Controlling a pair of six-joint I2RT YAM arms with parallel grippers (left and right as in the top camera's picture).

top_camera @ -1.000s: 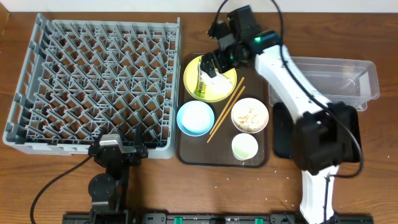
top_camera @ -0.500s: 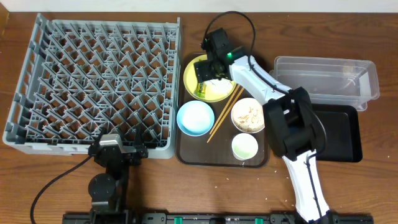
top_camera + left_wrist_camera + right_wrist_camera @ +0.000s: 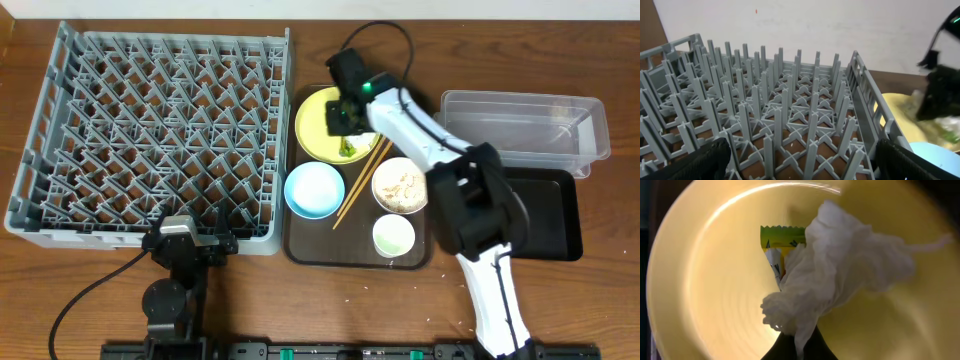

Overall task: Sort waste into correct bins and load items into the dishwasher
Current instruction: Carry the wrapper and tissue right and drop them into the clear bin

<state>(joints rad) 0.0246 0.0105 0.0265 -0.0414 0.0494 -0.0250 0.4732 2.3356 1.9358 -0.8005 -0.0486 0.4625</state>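
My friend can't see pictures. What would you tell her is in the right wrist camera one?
A crumpled white paper napkin fills the middle, its bottom tip pinched by the dark fingers of the right gripper. Behind it is a round yellow plate, and a green-yellow snack wrapper peeks out from under the napkin's left side.

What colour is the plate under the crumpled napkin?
Yellow; the plate shows best in the right wrist view, beneath the white napkin.
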